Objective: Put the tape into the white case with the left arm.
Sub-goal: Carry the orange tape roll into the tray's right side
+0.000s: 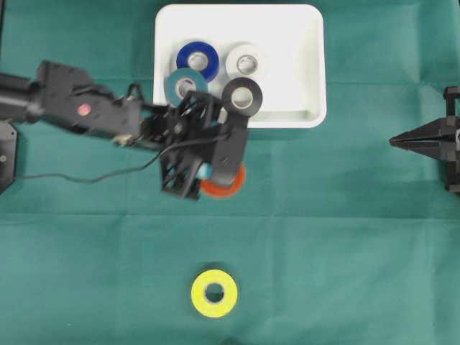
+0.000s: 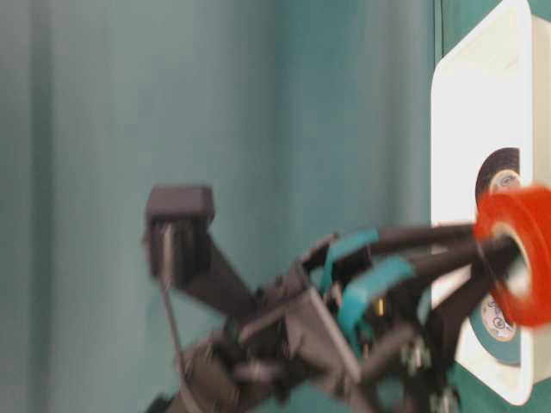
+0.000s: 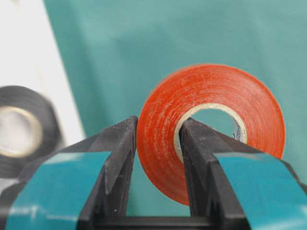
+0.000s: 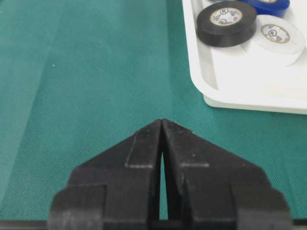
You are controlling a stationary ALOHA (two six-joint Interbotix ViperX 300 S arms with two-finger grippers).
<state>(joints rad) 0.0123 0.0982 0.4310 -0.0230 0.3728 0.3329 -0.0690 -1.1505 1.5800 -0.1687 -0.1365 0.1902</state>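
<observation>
Clamped between the teal-patched fingers of the left gripper (image 3: 157,143) is an orange tape roll (image 3: 211,129), one finger outside the roll and the other through its core; printing inside the core is too blurred to be read. In the overhead view the roll (image 1: 224,188) is largely hidden beneath the gripper, just off the white case (image 1: 316,79) at the middle of its 6 o'clock side, above the green cloth (image 1: 345,237). A yellow roll (image 1: 214,293) is seen lying at 6 o'clock, well apart from the case. Four rolls lie inside the case: teal (image 1: 185,84), blue (image 1: 198,60), white (image 1: 246,62) and black (image 1: 242,96), the last two with their core labels plainly in view. The right gripper (image 1: 394,141), cut off at 3 o'clock, is pressed together at the tips on nothing.
</observation>
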